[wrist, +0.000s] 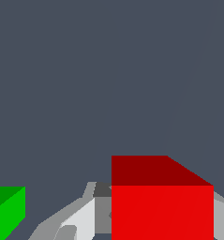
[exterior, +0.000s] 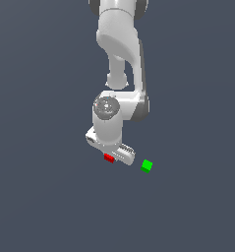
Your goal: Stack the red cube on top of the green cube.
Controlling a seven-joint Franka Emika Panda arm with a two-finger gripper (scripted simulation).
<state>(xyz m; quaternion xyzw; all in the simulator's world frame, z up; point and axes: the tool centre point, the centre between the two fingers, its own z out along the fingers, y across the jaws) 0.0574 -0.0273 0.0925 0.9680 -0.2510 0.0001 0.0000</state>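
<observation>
The red cube (exterior: pixel 108 158) sits between the fingers of my gripper (exterior: pixel 113 157), which is closed on it low over the floor. In the wrist view the red cube (wrist: pixel 162 206) fills the space between the fingers (wrist: pixel 83 216), which touch both of its sides. The green cube (exterior: pixel 146 166) rests on the floor a short way off, toward the exterior view's right of the gripper and apart from it. It also shows at the edge of the wrist view (wrist: pixel 8 211). I cannot tell whether the red cube is lifted off the floor.
The plain dark grey floor (exterior: pixel 50 197) spreads all around. The white arm (exterior: pixel 121 44) rises behind the gripper toward the top of the exterior view.
</observation>
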